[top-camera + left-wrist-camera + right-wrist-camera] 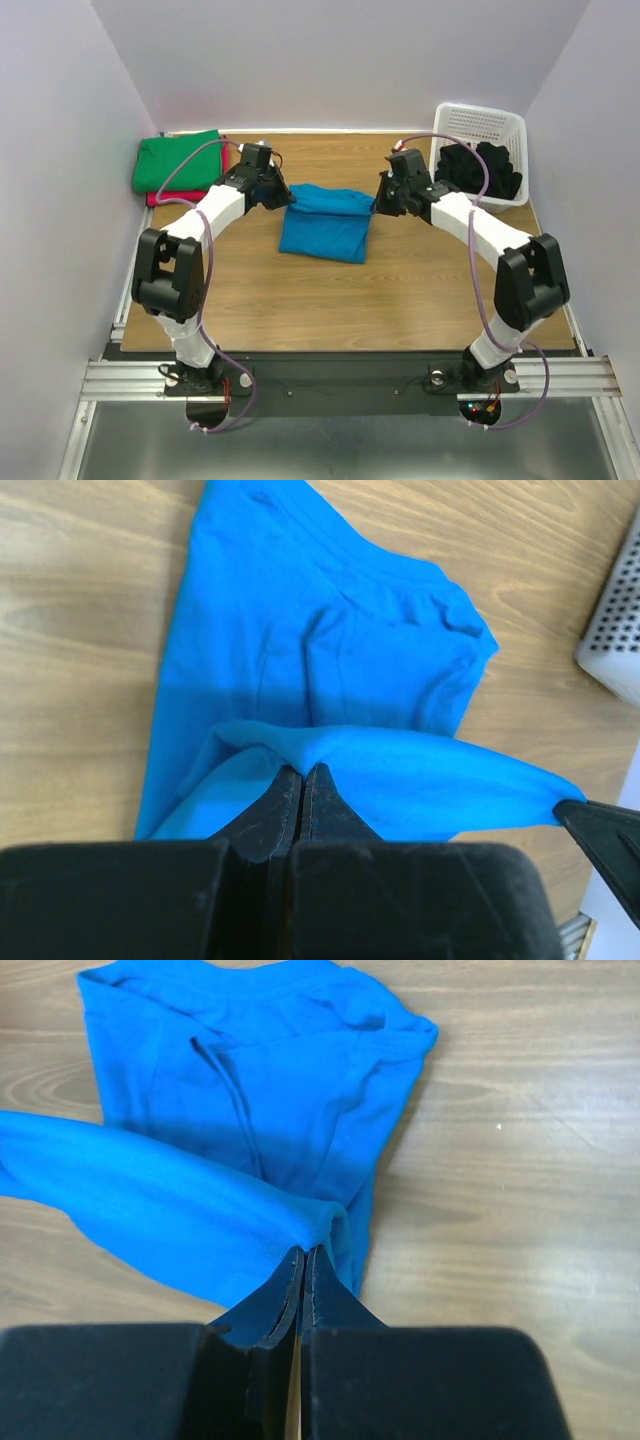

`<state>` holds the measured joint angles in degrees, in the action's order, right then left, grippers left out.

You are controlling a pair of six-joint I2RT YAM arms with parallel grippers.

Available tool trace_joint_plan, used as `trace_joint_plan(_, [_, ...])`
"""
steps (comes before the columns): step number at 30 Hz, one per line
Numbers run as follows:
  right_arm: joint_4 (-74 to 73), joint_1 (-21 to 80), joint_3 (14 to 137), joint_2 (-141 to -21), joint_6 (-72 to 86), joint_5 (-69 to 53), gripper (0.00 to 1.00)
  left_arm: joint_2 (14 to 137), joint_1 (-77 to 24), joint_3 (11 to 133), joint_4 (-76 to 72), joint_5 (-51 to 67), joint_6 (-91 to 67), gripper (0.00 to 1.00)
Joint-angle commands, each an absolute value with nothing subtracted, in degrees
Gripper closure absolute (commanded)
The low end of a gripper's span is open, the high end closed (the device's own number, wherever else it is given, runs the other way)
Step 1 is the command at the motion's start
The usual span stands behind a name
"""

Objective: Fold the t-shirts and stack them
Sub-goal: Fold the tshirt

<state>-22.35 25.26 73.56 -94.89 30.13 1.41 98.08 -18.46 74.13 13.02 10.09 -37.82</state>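
Observation:
The turquoise-blue t-shirt (325, 222) lies partly folded in the middle of the table. Its near edge is lifted off the wood and stretched between my two grippers. My left gripper (287, 196) is shut on the shirt's near left corner; the cloth (330, 660) bunches at the pinched tips (303, 772). My right gripper (378, 205) is shut on the near right corner; the cloth (250, 1100) bunches at its tips (304, 1252). A green t-shirt (177, 162) lies folded on a red-pink one (160, 198) at the far left. Black t-shirts (482, 168) fill the basket.
A white lattice basket (478, 124) stands at the far right corner; its edge shows in the left wrist view (615, 620). White walls close in the table on three sides. Bare wood lies in front of the blue shirt.

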Motion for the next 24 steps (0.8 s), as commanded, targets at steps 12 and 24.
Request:
trace_joint_plan(12, [-17.84, 22.32, 84.55, -109.6, 27.42, 4.13, 0.95, 111.09, -16.44, 85.69, 10.63, 4.23, -35.86, 0.94])
trace_joint_plan(24, [-17.84, 22.32, 80.61, -104.95, 26.37, -2.63, 0.27, 101.87, -16.26, 77.44, 8.7, 4.13, -34.81, 0.04])
